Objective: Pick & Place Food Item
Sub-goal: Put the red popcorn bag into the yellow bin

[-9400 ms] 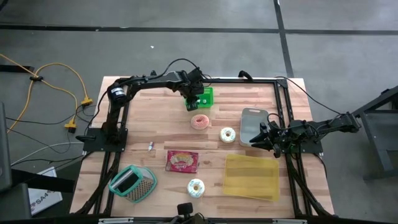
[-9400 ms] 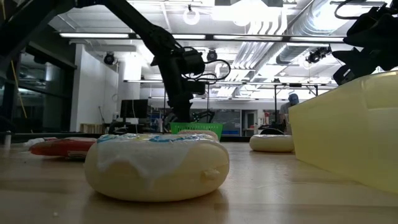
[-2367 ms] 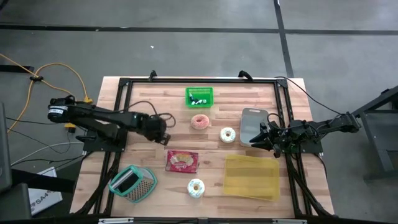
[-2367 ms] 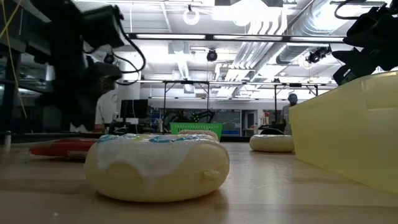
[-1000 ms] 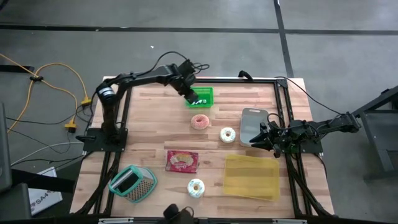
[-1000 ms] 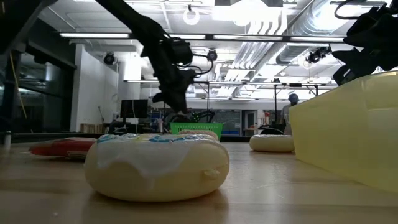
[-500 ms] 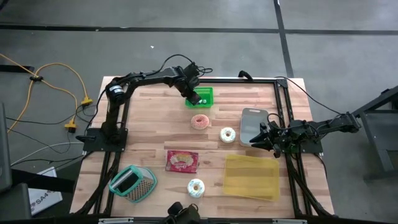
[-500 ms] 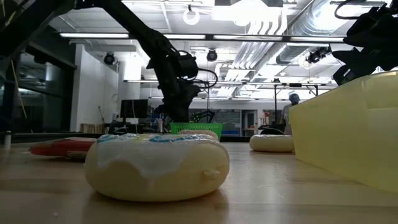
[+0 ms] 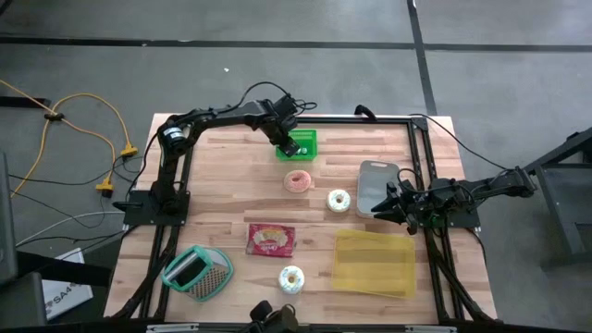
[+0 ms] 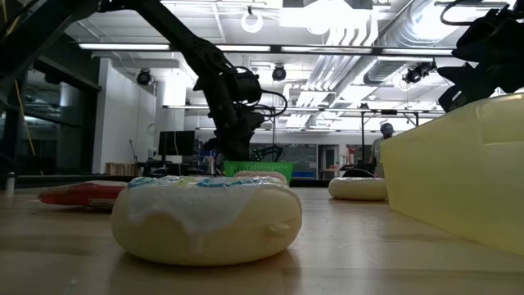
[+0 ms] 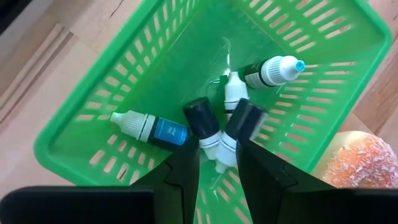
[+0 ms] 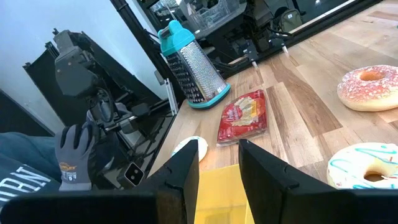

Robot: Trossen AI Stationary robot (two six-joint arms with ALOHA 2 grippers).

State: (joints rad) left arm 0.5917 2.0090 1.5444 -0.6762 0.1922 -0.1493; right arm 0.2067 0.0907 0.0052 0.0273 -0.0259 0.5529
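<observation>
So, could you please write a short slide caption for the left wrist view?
Left gripper over the green basket, fingers empty above five small dropper bottles.

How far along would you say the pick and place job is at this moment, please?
Done: five small bottles lie in the green basket. In hand: nothing; the left gripper hangs over the basket, fingers above the bottles. Left: the pink donut, two white donuts and the snack packet sit on the table, with the right gripper waiting by the grey tray.

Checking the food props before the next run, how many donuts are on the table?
3: a pink donut just below the green basket, a white one beside it, and another white one near the table's front edge.
</observation>
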